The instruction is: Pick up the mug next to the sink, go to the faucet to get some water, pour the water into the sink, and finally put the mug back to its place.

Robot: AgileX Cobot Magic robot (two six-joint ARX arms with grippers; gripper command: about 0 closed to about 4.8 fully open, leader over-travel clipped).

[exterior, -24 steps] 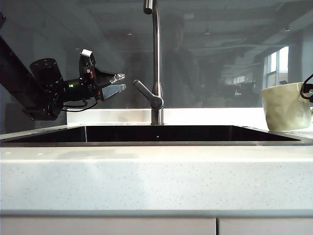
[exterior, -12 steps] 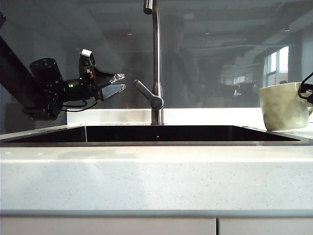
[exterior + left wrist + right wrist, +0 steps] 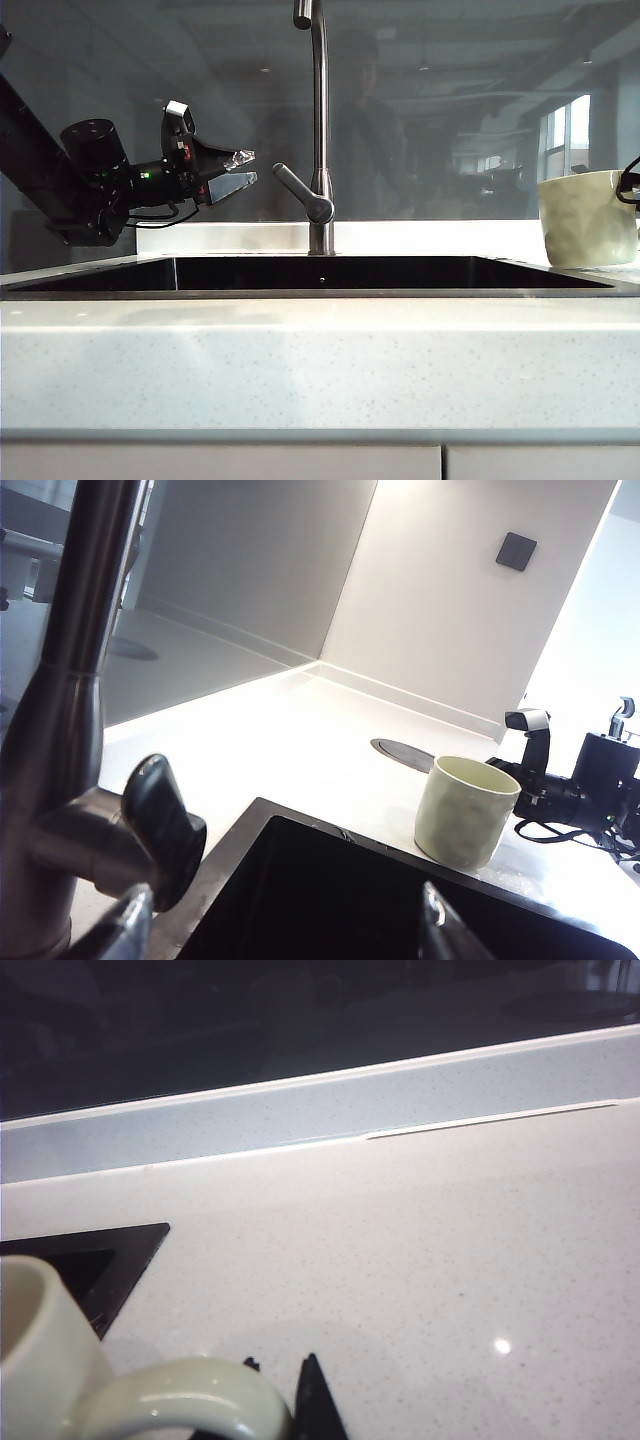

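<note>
On the left of the exterior view the left gripper (image 3: 240,172) hangs in the air over the left end of the sink (image 3: 120,283), pointing at the faucet (image 3: 319,120). It has not shifted over the last second. Its jaws stand apart with nothing between them, a short way off the lever (image 3: 300,193). In its wrist view the left fingertip is just short of the lever (image 3: 165,825) without touching it.

The faucet stands at the middle of the sink's back edge. No water shows at it.

The change is at the right. The mug (image 3: 587,218) stands nearly upright at the right end of the sink, its base down at the counter (image 3: 300,360) beside the rim. Half a second ago it sat a touch further left and slightly tilted; now it has drifted back right, still slightly tilted. The right gripper (image 3: 280,1385) is closed on the mug's handle (image 3: 190,1400), which the right wrist view shows just in front of the fingertips, with the cup's rim (image 3: 30,1290) beside it; the sink corner lies just beyond.

So I judge the mug, long held, is being set down and is about to be released. Whether the base is clear of the counter cannot be told.
</note>
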